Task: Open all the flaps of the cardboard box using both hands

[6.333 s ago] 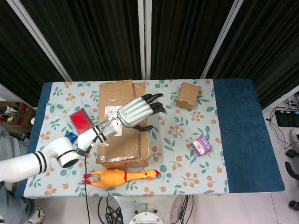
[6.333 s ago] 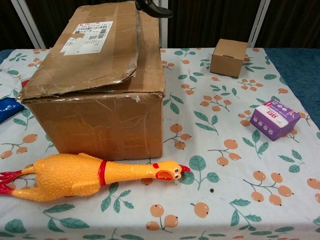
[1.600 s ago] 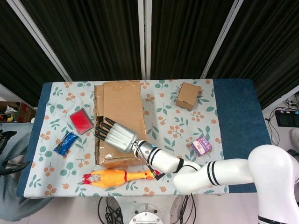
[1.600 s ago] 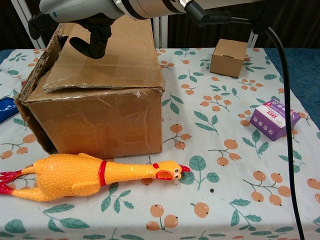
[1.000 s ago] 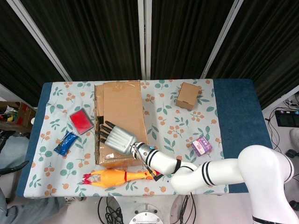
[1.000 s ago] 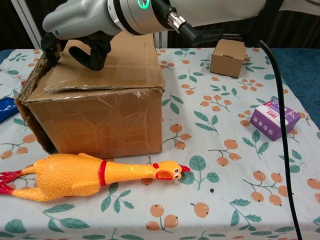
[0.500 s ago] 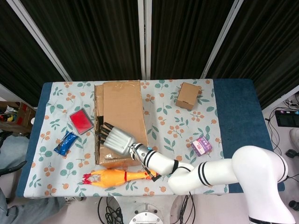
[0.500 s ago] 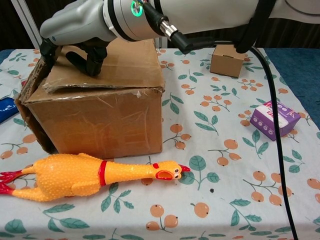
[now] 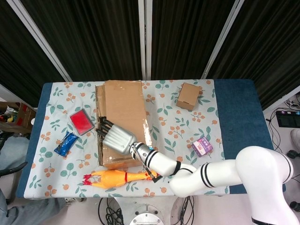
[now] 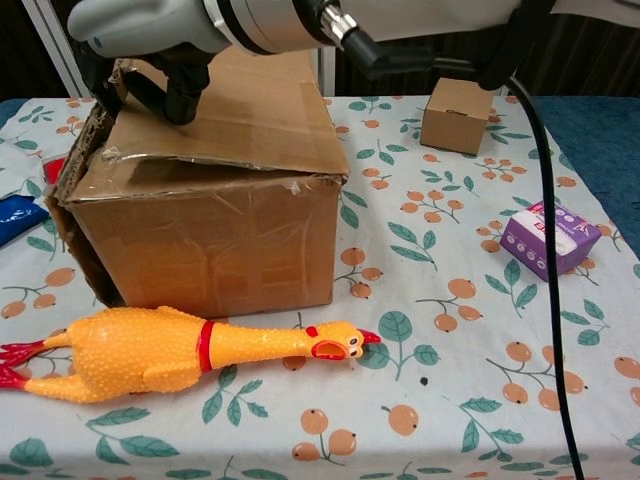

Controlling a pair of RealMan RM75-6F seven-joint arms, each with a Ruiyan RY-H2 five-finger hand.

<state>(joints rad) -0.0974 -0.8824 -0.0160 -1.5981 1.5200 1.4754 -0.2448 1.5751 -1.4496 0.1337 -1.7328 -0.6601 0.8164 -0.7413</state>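
The large cardboard box (image 9: 123,157) (image 10: 210,240) stands at the table's left-centre. My right hand (image 9: 116,136) (image 10: 150,35) reaches over it from the near side. Its fingers (image 9: 103,125) hook under the left edge of the long top flap (image 9: 124,105) (image 10: 240,110), with the thumb pressing on top, so the hand grips that edge. The flap is raised slightly and tilts up on its left side. Another flap (image 10: 68,185) hangs outward along the box's left side. My left hand is barely in view, at the head view's left edge.
A yellow rubber chicken (image 9: 119,177) (image 10: 170,350) lies in front of the box. A small cardboard box (image 9: 189,96) (image 10: 457,115) sits at the back right, a purple packet (image 9: 202,146) (image 10: 550,238) on the right. A red case (image 9: 81,121) and blue packet (image 9: 64,143) lie left.
My right hand has come down to grip the top flap's left edge, and the flap still lies largely on the box. The left arm seen first has withdrawn.
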